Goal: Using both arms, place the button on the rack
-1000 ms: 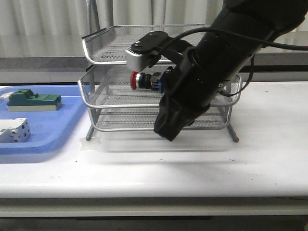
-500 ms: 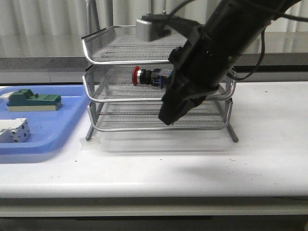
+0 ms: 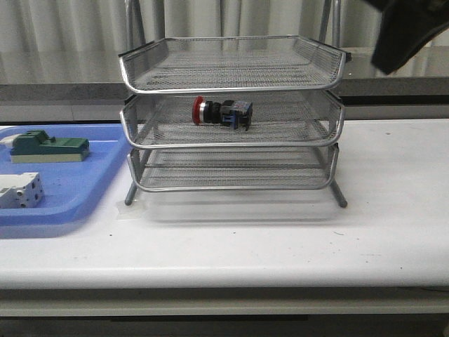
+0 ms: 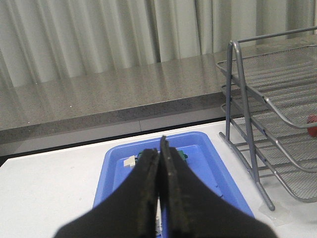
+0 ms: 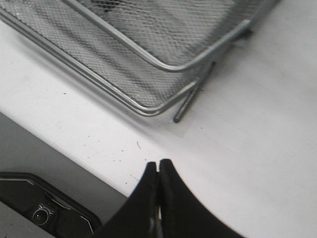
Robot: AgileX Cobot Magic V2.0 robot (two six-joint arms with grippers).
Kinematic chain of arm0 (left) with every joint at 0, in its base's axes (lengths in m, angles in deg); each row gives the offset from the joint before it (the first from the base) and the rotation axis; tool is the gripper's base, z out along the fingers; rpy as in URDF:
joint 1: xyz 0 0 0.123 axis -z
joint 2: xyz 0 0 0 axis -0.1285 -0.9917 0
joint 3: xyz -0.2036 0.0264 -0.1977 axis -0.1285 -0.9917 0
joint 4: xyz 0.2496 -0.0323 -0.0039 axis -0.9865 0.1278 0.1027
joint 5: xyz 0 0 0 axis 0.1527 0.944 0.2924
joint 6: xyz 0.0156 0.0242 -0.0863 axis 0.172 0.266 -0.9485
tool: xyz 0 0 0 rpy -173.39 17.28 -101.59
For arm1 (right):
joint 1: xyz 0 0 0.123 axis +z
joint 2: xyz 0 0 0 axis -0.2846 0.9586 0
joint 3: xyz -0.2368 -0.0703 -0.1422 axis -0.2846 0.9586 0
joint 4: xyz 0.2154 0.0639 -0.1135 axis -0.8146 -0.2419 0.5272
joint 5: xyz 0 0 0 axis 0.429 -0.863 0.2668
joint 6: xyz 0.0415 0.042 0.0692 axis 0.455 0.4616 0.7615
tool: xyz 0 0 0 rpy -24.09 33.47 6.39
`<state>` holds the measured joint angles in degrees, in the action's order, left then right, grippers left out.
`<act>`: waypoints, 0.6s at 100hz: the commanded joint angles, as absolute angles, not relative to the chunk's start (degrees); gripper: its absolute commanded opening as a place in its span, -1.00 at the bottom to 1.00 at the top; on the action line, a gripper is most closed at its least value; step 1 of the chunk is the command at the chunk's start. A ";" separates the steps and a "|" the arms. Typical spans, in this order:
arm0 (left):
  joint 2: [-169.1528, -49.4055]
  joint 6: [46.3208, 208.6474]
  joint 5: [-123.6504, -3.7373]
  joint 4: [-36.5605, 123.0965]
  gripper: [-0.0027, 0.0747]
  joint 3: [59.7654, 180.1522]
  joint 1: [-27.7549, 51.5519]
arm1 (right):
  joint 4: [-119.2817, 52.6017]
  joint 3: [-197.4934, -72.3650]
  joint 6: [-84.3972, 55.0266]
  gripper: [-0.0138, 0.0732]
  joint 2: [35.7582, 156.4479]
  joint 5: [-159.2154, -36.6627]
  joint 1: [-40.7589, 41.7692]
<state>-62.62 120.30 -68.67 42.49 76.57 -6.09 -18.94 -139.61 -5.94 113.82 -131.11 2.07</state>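
Observation:
The button [image 3: 222, 112], red head to the left, lies on its side in the middle tier of the silver wire rack [image 3: 231, 74] in the front view. A bit of its red head shows at the edge of the left wrist view [image 4: 312, 120]. Only a black part of my right arm [image 3: 410, 35] shows at the top right of the front view, well clear of the rack. My right gripper [image 5: 158, 164] is shut and empty above the white table near the rack's corner leg [image 5: 190, 104]. My left gripper [image 4: 161, 148] is shut and empty above the blue tray [image 4: 218, 168].
The flat blue tray [image 3: 77, 193] at the left of the rack holds a green block [image 3: 49, 147] and a white terminal block [image 3: 19, 191]. The white table [image 3: 280, 246] reaches its front edge below. A grey ledge and curtains stand behind.
My right arm has pulled up and to the right, away from the rack. The button stays in the middle tier.

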 commanded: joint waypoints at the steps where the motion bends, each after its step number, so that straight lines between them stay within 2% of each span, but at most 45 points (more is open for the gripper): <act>1: -63.15 119.97 -72.97 43.29 -0.98 78.17 -6.20 | -16.70 -139.37 -2.12 -0.82 107.74 -130.54 0.81; 60: -63.15 119.97 -72.97 43.29 -0.98 78.17 -6.20 | -12.13 -118.94 7.37 -0.82 75.60 -130.54 -7.91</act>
<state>-62.62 120.30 -68.77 42.49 76.57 -6.09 -13.30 -119.58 6.37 79.73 -133.50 -6.85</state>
